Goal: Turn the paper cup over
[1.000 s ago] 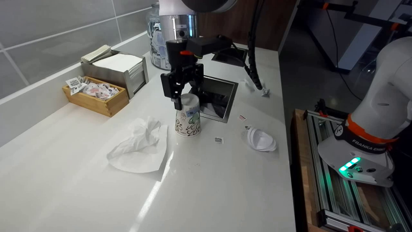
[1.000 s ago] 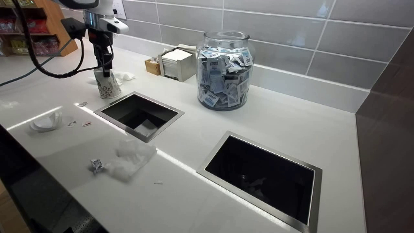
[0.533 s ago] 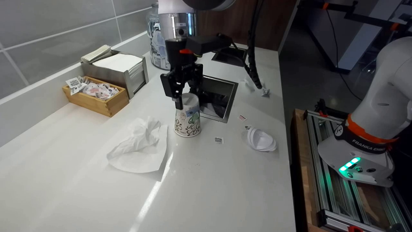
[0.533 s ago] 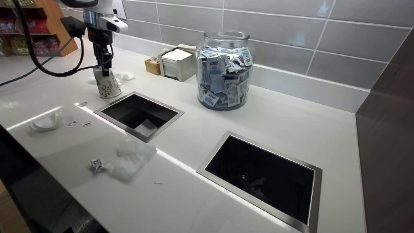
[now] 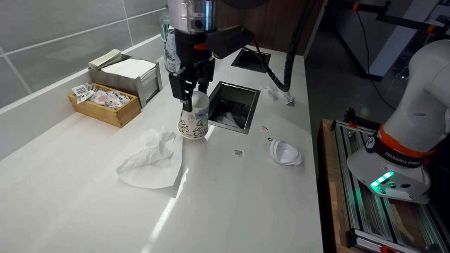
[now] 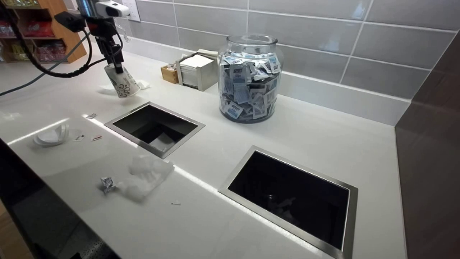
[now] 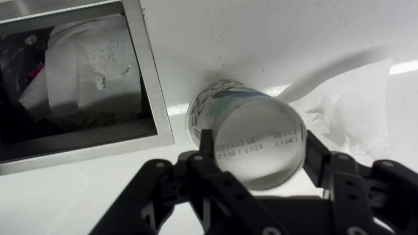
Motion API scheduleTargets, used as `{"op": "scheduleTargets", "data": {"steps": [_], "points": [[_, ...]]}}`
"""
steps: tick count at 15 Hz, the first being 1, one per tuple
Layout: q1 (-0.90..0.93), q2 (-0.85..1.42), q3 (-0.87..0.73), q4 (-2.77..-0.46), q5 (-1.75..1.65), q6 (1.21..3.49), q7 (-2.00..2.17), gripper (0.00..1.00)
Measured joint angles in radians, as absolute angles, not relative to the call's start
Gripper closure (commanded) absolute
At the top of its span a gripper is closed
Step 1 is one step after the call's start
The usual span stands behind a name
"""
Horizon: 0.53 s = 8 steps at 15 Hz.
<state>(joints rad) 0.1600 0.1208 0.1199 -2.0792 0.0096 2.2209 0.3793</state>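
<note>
The paper cup [image 5: 194,123], white with a green and grey swirl pattern, is upside down with its base up and its wide rim down. It also shows in an exterior view [image 6: 125,86], tilted and raised a little above the counter. My gripper [image 5: 195,97] is shut on the cup's narrow base end from above. In the wrist view the gripper [image 7: 260,147] has one finger on each side of the printed cup base [image 7: 258,140]. The cup's open mouth faces down and is hidden.
A crumpled white tissue [image 5: 153,158] lies beside the cup. A square bin opening [image 6: 154,129] is close by. A napkin holder [image 5: 130,75], a wooden packet box [image 5: 105,110] and a clear glass jar [image 6: 249,81] stand along the wall. White lids [image 5: 285,153] lie near the counter edge.
The gripper has lifted the cup off the counter and carried it towards the wall side. The cup has tilted; half a second ago the cup's rim rested on the counter.
</note>
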Motion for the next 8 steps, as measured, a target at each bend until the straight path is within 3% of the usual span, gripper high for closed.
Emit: {"op": "scheduleTargets", "data": {"steps": [8], "points": [[0.192,0.058,0.13,-2.24,-0.23,2.502,0.554,0.59]]}}
